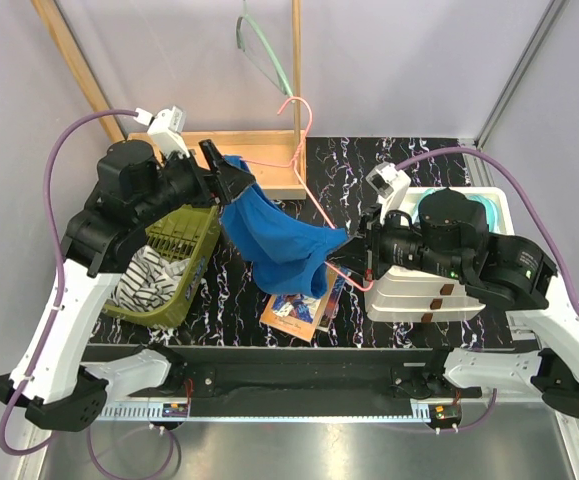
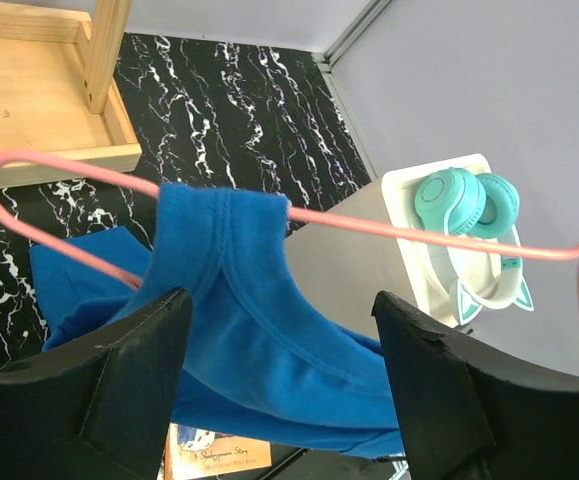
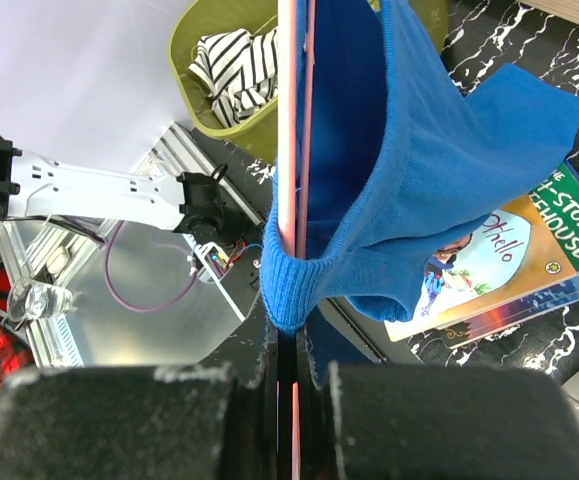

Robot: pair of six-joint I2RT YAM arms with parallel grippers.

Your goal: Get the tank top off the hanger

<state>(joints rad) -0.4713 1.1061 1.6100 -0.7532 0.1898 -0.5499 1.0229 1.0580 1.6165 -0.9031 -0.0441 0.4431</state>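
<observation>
Blue tank top (image 1: 274, 240) hangs bunched and creased, one ribbed strap looped over the pink hanger (image 2: 419, 231). Right hand (image 3: 294, 375) clamps the cloth. Left hand (image 2: 281, 320) has its fingers spread apart around the strap.

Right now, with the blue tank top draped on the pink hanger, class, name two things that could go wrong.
1. The tank top strap loops over the hanger; the open left gripper could close on too little cloth and slip.
2. Cloth bunches against the right gripper clamping it, so pulling may snag there.
</observation>
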